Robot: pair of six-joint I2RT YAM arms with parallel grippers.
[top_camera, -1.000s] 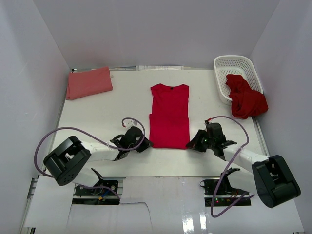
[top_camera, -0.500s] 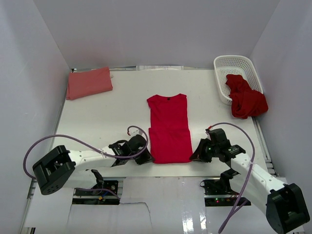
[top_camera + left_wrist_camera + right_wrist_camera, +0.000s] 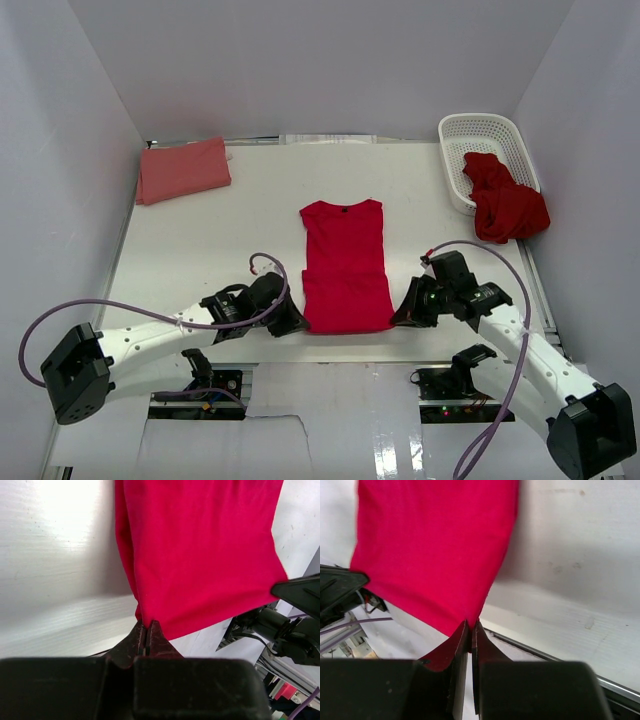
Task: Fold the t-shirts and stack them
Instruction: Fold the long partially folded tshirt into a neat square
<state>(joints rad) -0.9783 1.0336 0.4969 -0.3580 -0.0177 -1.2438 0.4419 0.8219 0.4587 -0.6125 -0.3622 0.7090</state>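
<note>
Both sets of jaws are pressed together, each pinching a corner of the same red shirt (image 3: pixel 345 265). My left gripper (image 3: pixel 145 630) holds the near left corner of its hem, and the cloth runs up and away from my fingertips in the left wrist view. My right gripper (image 3: pixel 470 629) holds the near right corner in the same way. Between them the shirt is held up a little off the table (image 3: pixel 230 240) at its near end, with only the far part lying flat, collar at the far end, sides turned in so that it makes a narrow strip, hem close to the near edge. Both my arms reach low across the table, one on either side of the shirt. A pink shirt (image 3: pixel 183 168) lies folded at the far left corner, well apart from everything else. At the far right stands a white basket (image 3: pixel 480 130), and a crumpled shirt (image 3: pixel 505 205), also red, hangs out over its near rim onto the table.
</note>
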